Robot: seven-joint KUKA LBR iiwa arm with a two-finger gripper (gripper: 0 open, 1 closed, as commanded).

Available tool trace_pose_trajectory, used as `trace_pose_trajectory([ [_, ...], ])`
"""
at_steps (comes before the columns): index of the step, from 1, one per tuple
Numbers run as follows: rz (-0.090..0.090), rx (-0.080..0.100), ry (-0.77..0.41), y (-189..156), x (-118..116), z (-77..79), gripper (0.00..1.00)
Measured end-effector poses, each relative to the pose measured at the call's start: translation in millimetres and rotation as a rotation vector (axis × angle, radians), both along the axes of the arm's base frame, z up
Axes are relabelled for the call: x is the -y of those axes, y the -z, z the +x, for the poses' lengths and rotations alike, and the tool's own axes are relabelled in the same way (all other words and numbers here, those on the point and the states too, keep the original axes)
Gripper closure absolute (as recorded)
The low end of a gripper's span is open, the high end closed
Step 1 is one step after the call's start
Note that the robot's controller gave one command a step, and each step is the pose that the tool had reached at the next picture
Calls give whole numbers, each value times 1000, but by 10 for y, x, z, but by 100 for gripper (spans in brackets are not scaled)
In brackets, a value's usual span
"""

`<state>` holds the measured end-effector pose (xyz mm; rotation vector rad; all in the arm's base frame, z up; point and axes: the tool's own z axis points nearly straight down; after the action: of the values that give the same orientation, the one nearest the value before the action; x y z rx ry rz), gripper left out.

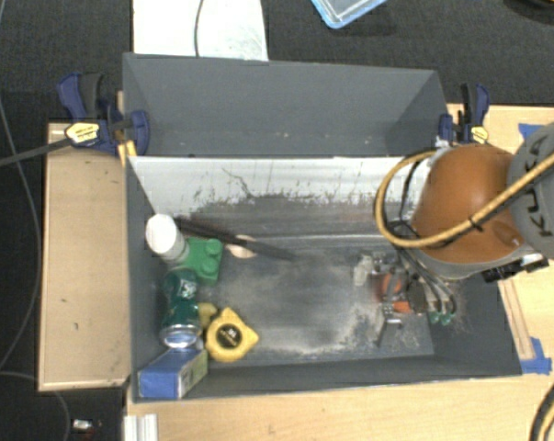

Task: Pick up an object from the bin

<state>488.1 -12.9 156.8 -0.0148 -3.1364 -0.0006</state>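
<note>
My gripper [392, 294] hangs low over the right part of the bin floor, below the arm's orange cover, with bare floor under and around it. The nearest loose thing is a long dark-handled tool with a pale tip [243, 244], lying flat to the gripper's left near the back wall. A yellow tape measure [229, 335] lies further left near the front. Nothing shows plainly in the gripper's grasp.
Along the bin's left side lie a white-capped bottle [163, 237], a green block [202, 258], a green can [180, 312] and a blue box [171, 373] in the front left corner. The arm's orange cover and cables hide the bin's right back corner.
</note>
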Motion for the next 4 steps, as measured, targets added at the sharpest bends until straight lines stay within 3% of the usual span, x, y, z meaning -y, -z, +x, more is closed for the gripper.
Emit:
trace_pose_trajectory([
  [1,0,7,0,-30,2,18,0],
  [2,0,9,-19,-43,411,-13,0],
  [3,1,11,1,26,564,36,0],
  [4,2,10,-48,4,800,-43,0],
])
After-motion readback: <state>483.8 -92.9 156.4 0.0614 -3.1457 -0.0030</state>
